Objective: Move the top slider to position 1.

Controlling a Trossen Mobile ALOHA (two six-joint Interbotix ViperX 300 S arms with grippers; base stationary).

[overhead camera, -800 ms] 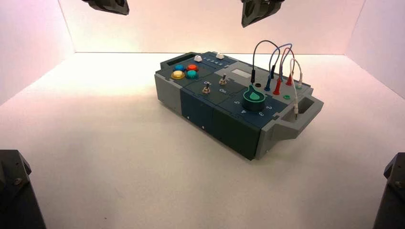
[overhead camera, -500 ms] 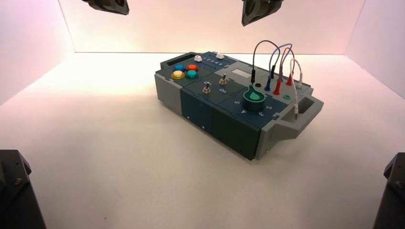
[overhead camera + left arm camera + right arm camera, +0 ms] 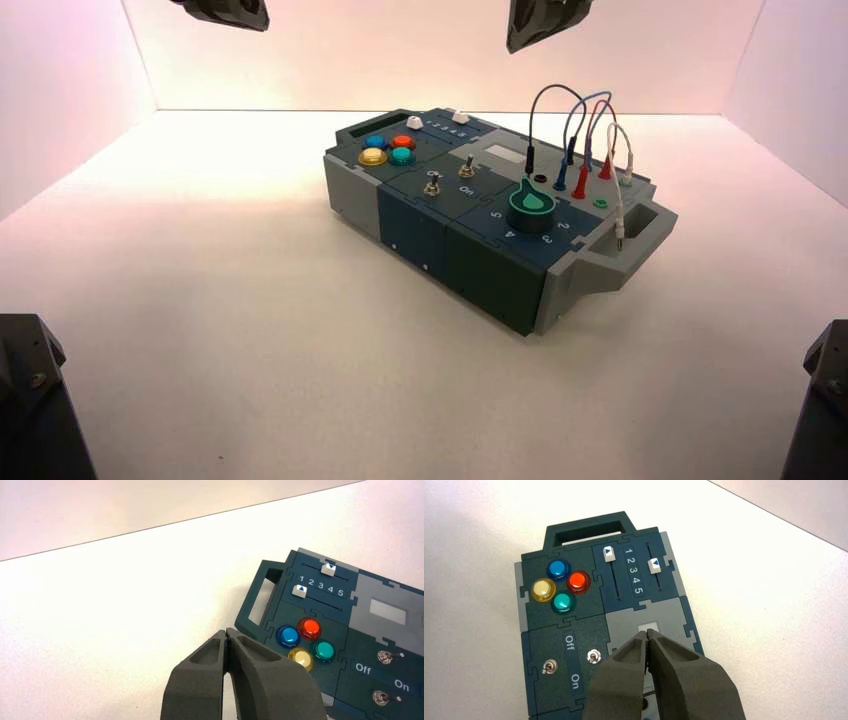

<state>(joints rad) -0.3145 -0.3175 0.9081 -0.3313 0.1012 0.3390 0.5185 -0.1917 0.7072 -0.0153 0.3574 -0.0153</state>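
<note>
Waiting on first contact: top slider (image 3: 654,566) is seen beside the 3, on the blue panel at the box's far-left end. Must be slid to position 1 (image 3: 628,550), toward the end handle. Left gripper (image 3: 240,15) is held high, left of the box, fingertips pressed together, empty. Right gripper (image 3: 530,35) is raised above the box, also closed, empty; probably kept high to clear the wires (image 3: 558,87). Those are plugged into sockets in the grey panel. Lower slider (image 3: 609,554), at 1, should be left alone.
</note>
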